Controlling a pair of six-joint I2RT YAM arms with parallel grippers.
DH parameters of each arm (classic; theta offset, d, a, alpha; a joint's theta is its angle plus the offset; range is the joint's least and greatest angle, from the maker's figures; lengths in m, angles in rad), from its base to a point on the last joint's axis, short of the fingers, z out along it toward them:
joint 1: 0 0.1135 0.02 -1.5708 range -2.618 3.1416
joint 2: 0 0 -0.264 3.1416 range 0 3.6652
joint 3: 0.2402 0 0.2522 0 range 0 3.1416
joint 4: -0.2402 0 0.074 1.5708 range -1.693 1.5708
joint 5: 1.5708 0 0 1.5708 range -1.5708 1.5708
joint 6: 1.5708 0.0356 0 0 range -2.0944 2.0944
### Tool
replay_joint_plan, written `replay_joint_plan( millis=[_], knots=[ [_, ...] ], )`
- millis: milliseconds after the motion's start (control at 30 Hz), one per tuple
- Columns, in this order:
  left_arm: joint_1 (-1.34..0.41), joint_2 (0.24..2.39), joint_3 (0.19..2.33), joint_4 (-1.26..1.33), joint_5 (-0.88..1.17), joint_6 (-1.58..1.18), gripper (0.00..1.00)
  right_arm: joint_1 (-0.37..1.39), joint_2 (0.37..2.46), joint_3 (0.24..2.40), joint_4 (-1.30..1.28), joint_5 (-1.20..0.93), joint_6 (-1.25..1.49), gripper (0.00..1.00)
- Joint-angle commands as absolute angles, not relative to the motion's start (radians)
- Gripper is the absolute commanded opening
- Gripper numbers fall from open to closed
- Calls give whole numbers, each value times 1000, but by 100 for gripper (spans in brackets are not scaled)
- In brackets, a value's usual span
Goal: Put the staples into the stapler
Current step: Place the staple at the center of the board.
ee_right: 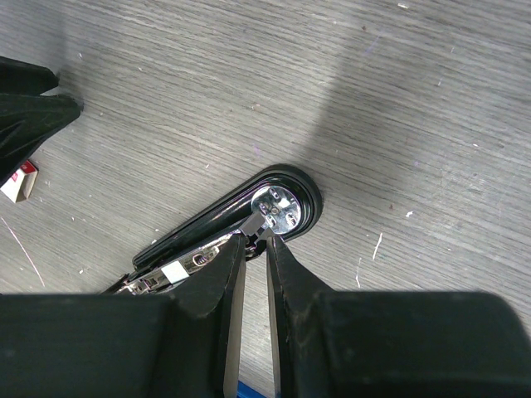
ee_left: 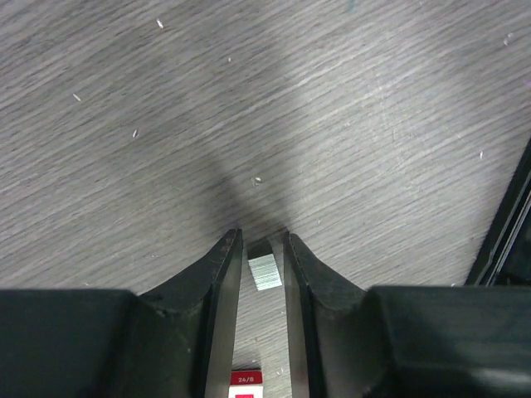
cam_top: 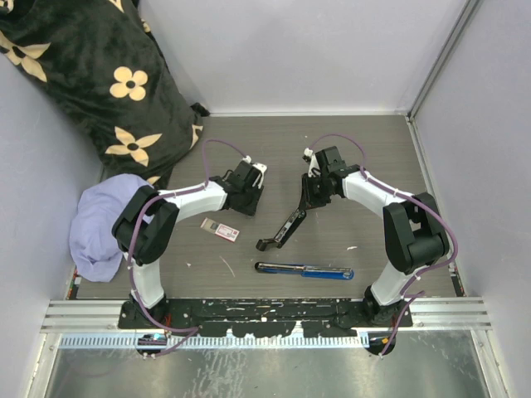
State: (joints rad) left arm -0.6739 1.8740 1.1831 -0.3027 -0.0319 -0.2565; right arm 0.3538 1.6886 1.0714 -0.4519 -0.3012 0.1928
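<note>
Diagonal black stapler (cam_top: 284, 225), near-left to far-right

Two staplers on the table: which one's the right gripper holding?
The black stapler between the arms; the right gripper is pinched on its end. The blue stapler lies free near the arm bases.

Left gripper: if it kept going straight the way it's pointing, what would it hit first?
Probably the bare table, though depth is hard to judge. The left gripper, open around a staple strip, points down at plain wood grain; the black stapler lies off to the side.
</note>
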Motion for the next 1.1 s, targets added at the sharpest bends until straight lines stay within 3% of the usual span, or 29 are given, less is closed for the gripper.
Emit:
replay_joint_plan(
  millis=[0, 400, 633, 1067],
  knots=[
    [-694, 1898, 1217, -298, -112, -215, 30, 363, 1755, 1031, -534, -250, 156, 20],
    [-735, 1861, 1245, -402, -302, -264, 49, 363, 1750, 1029, -533, -251, 156, 20],
    [-756, 1833, 1246, -412, -290, -403, 38, 363, 1751, 1029, -529, -256, 155, 20],
    [-799, 1878, 1273, -461, -344, -453, 26, 363, 1740, 1026, -526, -258, 157, 20]
  ],
)
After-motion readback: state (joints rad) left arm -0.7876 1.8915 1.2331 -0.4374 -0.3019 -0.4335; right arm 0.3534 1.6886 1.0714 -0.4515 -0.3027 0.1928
